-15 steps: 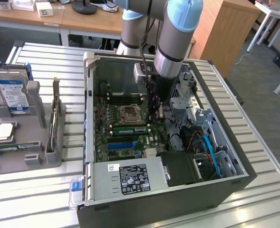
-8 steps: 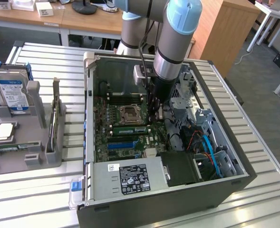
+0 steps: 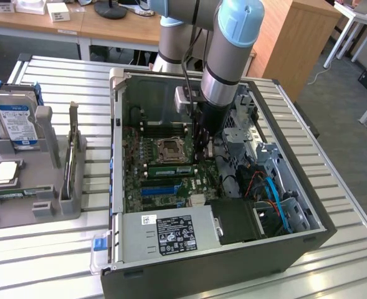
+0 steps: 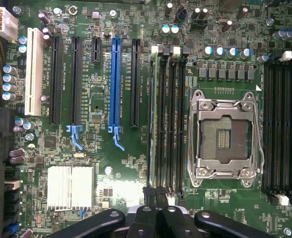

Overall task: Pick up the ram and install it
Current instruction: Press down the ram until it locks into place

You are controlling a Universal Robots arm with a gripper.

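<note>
The ram [image 3: 169, 169] is a thin green stick standing on edge in a memory slot of the motherboard [image 3: 164, 187], just in front of the empty processor socket [image 3: 169, 149]. In the wrist view the ram [image 4: 150, 114] shows edge-on in the slot farthest from the socket [image 4: 225, 136], with empty black slots [image 4: 171, 114] beside it. My gripper [image 3: 202, 148] reaches down into the open computer case at one end of the ram. Its black fingertips [image 4: 154, 192] are shut together over that end of the slot row, with nothing between them.
The case wall [image 3: 118, 124] and a silver-grey power supply [image 3: 177, 233] ring the board. Drive cages and blue cables [image 3: 273, 193] crowd the exterior view's right. A grey fixture [image 3: 58, 180] at the left holds a hard drive [image 3: 15, 121] and a silver processor [image 3: 5, 171].
</note>
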